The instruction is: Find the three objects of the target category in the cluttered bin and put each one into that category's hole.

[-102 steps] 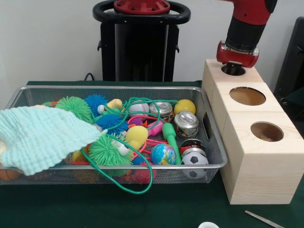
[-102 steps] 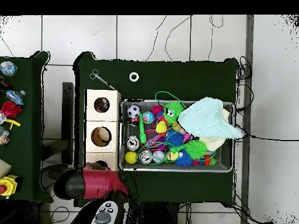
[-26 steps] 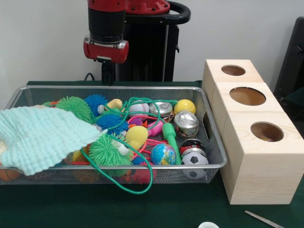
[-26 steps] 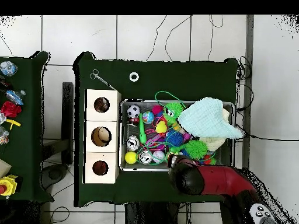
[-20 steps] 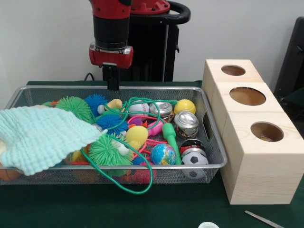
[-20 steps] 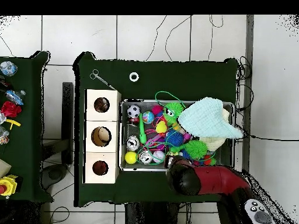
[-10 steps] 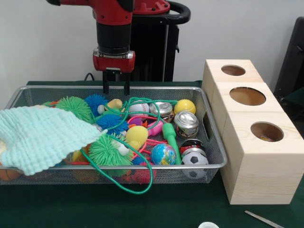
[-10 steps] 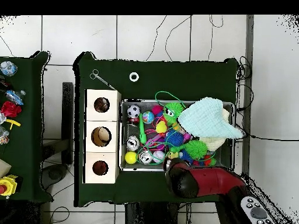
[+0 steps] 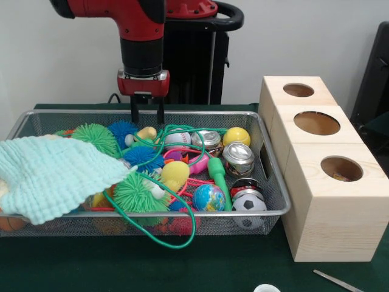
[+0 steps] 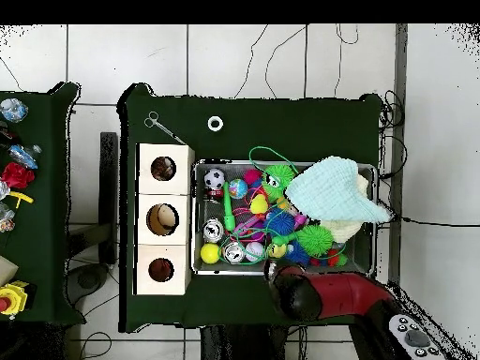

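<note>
1. The pincer hangs from the red and black arm with its two dark fingers spread apart and nothing between them; its tips sit at the far rim of the wire mesh bin
2. Just below the tips, inside the bin, lie a blue spiky ball and a pale yellow toy, neither touched by the pincer
3. Toward the camera from the pincer, a light green cloth drapes over the bin's left end, with a green spiky ball beside it
4. A green cord loops through the clutter and hangs over the near rim
5. To the right of the pincer in the front view sit a baseball, two metal tins, a yellow ball, a globe ball and a small football
6. Well to the right stands the wooden box on the green worktop, with three round holes in its top; something pale shows in the middle hole in the overhead view
7. From above, the arm covers the pincer at the bin's edge
</note>
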`<action>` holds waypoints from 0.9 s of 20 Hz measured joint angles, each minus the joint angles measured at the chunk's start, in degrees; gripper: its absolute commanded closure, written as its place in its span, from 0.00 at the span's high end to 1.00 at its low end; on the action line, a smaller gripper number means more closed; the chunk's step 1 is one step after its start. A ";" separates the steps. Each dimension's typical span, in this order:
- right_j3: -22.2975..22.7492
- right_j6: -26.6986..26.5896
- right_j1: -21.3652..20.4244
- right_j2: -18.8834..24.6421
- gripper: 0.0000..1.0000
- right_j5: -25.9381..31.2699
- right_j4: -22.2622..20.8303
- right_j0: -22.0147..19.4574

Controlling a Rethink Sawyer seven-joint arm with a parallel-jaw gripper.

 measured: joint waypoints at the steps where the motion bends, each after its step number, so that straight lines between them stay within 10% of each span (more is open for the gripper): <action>1: 0.00 0.00 0.32 -0.01 1.00 0.00 -0.01 0.09; 18: -0.19 0.00 2.55 -0.18 1.00 -0.01 0.01 3.09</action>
